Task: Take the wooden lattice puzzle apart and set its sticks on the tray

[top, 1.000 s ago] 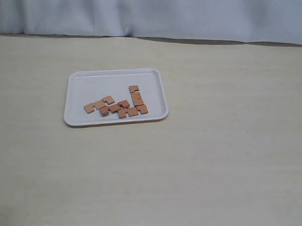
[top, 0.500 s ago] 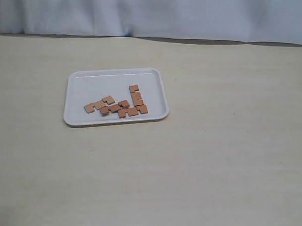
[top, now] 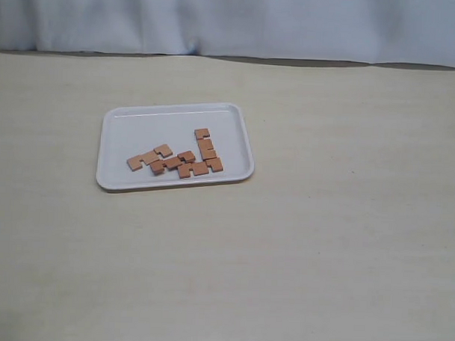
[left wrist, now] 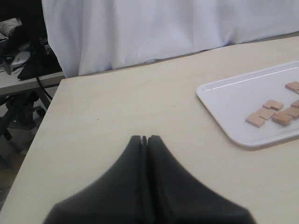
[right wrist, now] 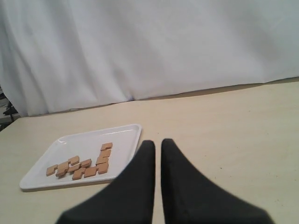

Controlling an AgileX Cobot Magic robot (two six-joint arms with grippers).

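Observation:
No assembled lattice shows; the puzzle lies as loose reddish-brown sticks (top: 175,160) flat on the white tray (top: 139,126), in its near and middle part. One stick (top: 205,143) points away from the others, which lie in a rough row. Neither arm appears in the exterior view. My left gripper (left wrist: 144,138) is shut with nothing in it, over bare table well to the side of the tray (left wrist: 233,100) and its sticks (left wrist: 268,112). My right gripper (right wrist: 158,142) holds nothing, only a thin slit between its fingers, apart from the tray (right wrist: 79,142) and sticks (right wrist: 84,165).
The pale wooden table (top: 322,241) stretches wide around the tray. A white curtain (top: 233,21) hangs behind the far edge. Beyond the table's side edge stand dark equipment and cables (left wrist: 23,70).

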